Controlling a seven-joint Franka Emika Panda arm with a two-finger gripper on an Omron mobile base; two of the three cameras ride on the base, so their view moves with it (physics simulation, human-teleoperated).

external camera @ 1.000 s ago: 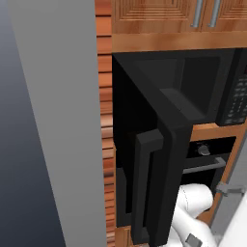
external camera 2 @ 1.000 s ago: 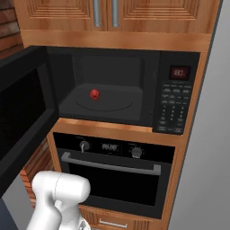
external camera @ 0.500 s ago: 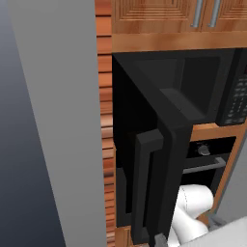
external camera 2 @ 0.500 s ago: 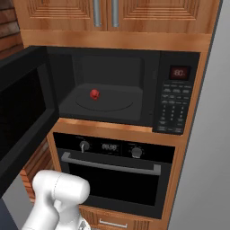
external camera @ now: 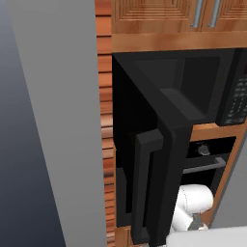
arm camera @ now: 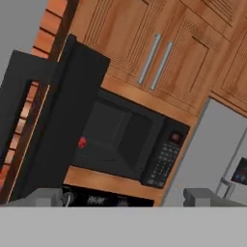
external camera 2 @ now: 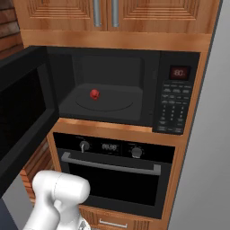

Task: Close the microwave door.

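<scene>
We've got the glossy black microwave door (external camera 2: 20, 121) swung wide left of the big black box microwave (external camera 2: 130, 92), small red thing (external camera 2: 94, 94) inside. Our claw (arm camera: 124, 197) sits low, tips spread, lining up to push, we guess.

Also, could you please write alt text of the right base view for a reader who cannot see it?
A black microwave stands open, its door swung out to the left, with a small red object on the turntable inside. Below it sits a black oven with a silver handle; wooden cabinets hang above, and the white robot arm rises at lower left.
</scene>
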